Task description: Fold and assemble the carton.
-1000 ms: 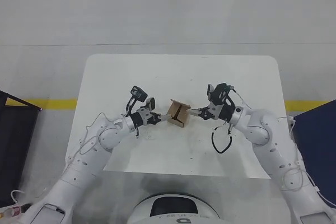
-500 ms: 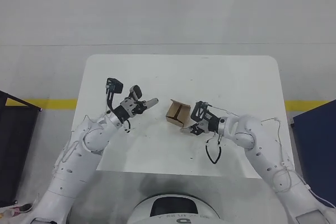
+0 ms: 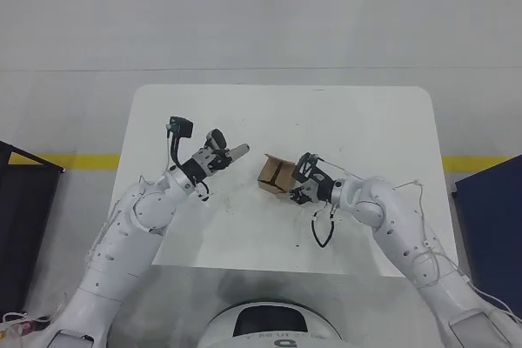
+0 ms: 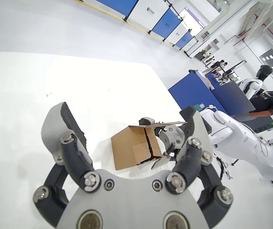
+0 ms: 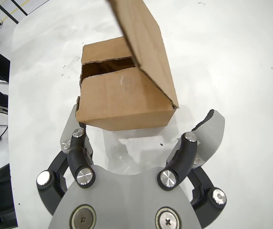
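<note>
Brown carton (image 3: 277,175) sits at the middle of the desk (image 3: 374,130), one flap (image 5: 139,36) standing up. Left fingers (image 4: 55,120), wide open and empty, are apart at its left; right fingers (image 5: 212,125), equally open and empty, are just beside it. Closing seems in hand: next, press that flap down.

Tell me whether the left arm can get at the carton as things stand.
Probably yes. The left end effector is open and faces the carton, with only table between them. The right end effector sits at the carton's opposite side, so it should not block the way.
</note>
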{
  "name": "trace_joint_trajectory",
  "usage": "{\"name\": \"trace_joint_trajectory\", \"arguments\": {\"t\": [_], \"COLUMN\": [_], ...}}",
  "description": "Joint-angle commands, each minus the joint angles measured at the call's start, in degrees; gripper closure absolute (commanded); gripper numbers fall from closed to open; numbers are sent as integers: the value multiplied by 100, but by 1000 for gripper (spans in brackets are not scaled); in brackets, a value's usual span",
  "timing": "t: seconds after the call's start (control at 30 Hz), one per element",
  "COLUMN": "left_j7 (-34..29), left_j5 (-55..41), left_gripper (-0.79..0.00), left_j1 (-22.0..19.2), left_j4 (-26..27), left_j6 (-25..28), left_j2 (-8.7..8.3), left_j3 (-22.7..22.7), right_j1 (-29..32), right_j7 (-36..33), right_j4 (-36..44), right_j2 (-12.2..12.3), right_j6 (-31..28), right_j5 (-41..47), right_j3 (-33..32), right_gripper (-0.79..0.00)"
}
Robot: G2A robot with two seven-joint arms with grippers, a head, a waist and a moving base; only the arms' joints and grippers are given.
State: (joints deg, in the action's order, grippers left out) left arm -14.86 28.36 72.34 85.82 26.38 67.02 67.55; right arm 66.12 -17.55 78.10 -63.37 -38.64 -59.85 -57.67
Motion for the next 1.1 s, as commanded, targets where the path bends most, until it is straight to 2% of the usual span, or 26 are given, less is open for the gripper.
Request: {"name": "trace_joint_trajectory", "arguments": {"t": [0.0,0.07,0.1,0.13,0.37,0.57,0.67,0.7,0.77,0.83,0.87,0.97,1.07], "left_j7": [-4,5,5,2,102,418,264,188,-19,-164,-226,-220,-546], "left_j5": [-5,-27,-34,-38,-54,-45,127,188,327,236,161,-1122,-1832], "left_gripper": [-785,-785,-785,-785,-785,-785,-785,-785,-785,-785,-785,-785,-785], "left_j1": [3,-5,-13,-18,62,270,203,151,-7,-191,-295,-521,-844], "left_j4": [-73,-143,-169,-188,-134,42,125,146,172,106,53,-294,-661], "left_j6": [28,72,88,101,186,256,146,83,-36,-106,-128,65,-42], "left_j2": [8,17,20,22,0,-51,-68,-67,-57,-26,-8,98,176], "left_j3": [-41,-71,-78,-82,79,453,514,502,408,272,208,5,-188], "right_j1": [-60,-121,-158,-202,-590,-803,-875,-891,-916,-923,-908,-902,-902], "right_j7": [37,70,68,64,29,35,41,42,38,62,89,98,98], "right_j4": [-64,-123,-139,-169,-464,-620,-664,-672,-668,-618,-583,-569,-569], "right_j2": [-8,-14,-16,-18,-74,-139,-166,-174,-185,-187,-184,-182,-182], "right_j6": [-30,-71,-125,-193,-392,-446,-435,-418,-388,-335,-312,-298,-298], "right_j5": [6,13,-9,-13,16,16,-2,-8,-19,-22,-29,-33,-33], "right_j3": [4,1,12,20,125,285,350,365,384,366,350,341,341], "right_gripper": [-372,-363,-296,-268,-191,-228,-305,-366,-554,-659,-785,-785,-785]}}
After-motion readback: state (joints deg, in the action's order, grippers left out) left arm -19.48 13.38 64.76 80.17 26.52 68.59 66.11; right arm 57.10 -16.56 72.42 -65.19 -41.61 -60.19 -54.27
